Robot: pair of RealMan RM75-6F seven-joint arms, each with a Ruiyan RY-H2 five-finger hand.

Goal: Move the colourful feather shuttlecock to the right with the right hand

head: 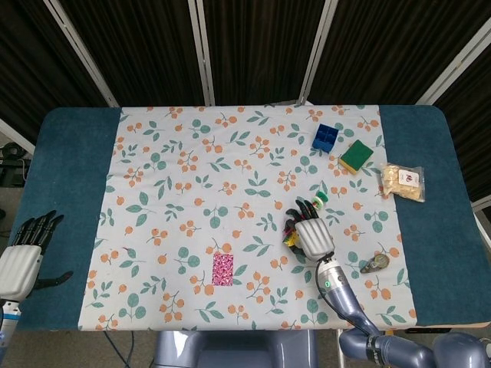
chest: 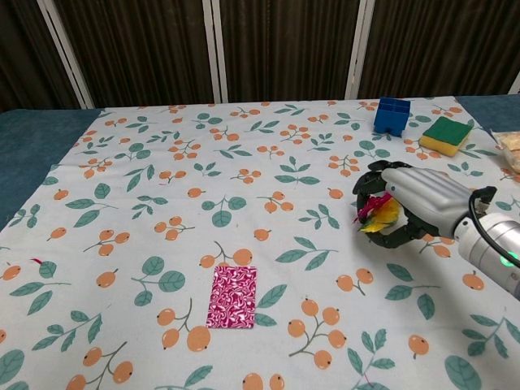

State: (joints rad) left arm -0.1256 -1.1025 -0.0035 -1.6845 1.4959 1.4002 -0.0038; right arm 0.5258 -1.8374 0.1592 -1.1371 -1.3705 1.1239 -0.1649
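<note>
Most of the colourful feather shuttlecock (chest: 378, 216) is hidden under the right hand (chest: 406, 205) — only a tuft of pink, yellow and green feathers pokes out on its left side in the chest view, and the base cannot be made out. From the head view just a speck of colour shows beside the silver back of the hand (head: 311, 234), with a small round green-white object past the dark fingers (head: 305, 208). The right hand lies palm down, low over the floral cloth (chest: 162, 211) right of the middle of the bench (head: 69, 192), its black fingers curled round the feathers in a grasp; its forearm runs off the lower right edge. The left hand (head: 23, 257) hangs off the near left corner of the bench, cut by the frame edge, fingers straight and parted, holding nothing. Elsewhere lie a pink patterned card (chest: 232, 296), a blue compartment box (chest: 392, 115), a green-and-yellow sponge (chest: 445, 135), a snack bag (head: 403, 182) — and a small metal object (head: 376, 264) too small to identify.
</note>
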